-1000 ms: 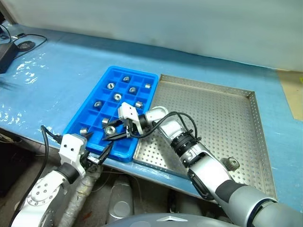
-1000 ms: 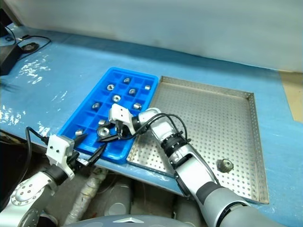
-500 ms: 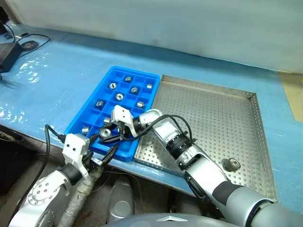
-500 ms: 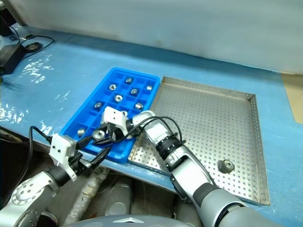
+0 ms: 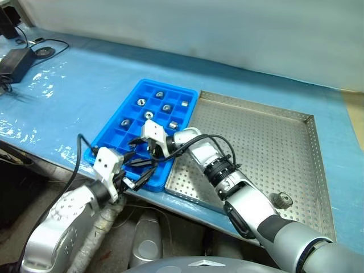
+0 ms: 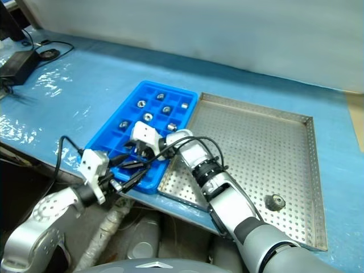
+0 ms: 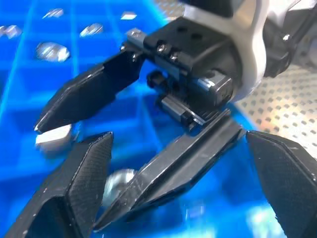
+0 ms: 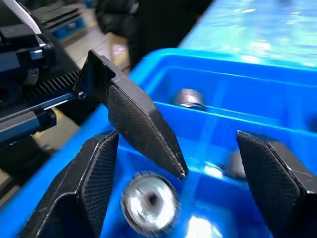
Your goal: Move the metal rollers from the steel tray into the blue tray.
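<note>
The blue tray [image 5: 168, 86] holds several metal rollers [image 5: 149, 115] in its compartments. My right gripper [image 5: 135, 159] hangs open over the tray's near end. Below it, in the right wrist view, a shiny roller [image 8: 148, 201] lies blurred and loose in a compartment between the fingers [image 8: 94, 188] of that gripper [image 8: 177, 136]. My left gripper [image 5: 145, 173] is open at the tray's near edge, its fingertips [image 7: 74, 193] close to the right gripper and holding nothing. One ridged roller [image 5: 282, 199] lies on the steel tray [image 5: 256, 142] near its front right corner.
The steel tray sits flush against the blue tray's right side, both on the light blue table sheet [image 5: 74, 85]. A black power adapter [image 5: 20, 57] with cables lies at the far left. The table's front edge runs just under both grippers.
My right gripper has opened and the roller it held now lies in a blue tray compartment. My left gripper has moved up close to the right one at the tray's near edge.
</note>
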